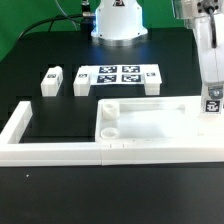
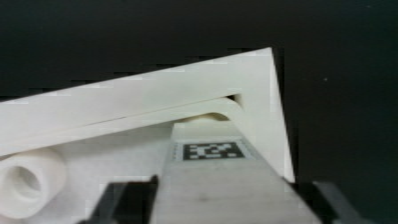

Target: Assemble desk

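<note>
The white tray-like desk top lies inside the border wall, and a round corner socket shows near its front. My gripper hangs at the exterior view's right, over the top's front right corner. It is shut on a white square leg that carries a tag. In the wrist view the leg runs between my two dark fingers, and its tip is at the desk top's corner. A round socket shows at the side. Another tagged leg lies at the far left.
The marker board lies at the back centre, with a white leg at each end. The low white U-shaped border wall runs along the left and front. The robot base stands behind.
</note>
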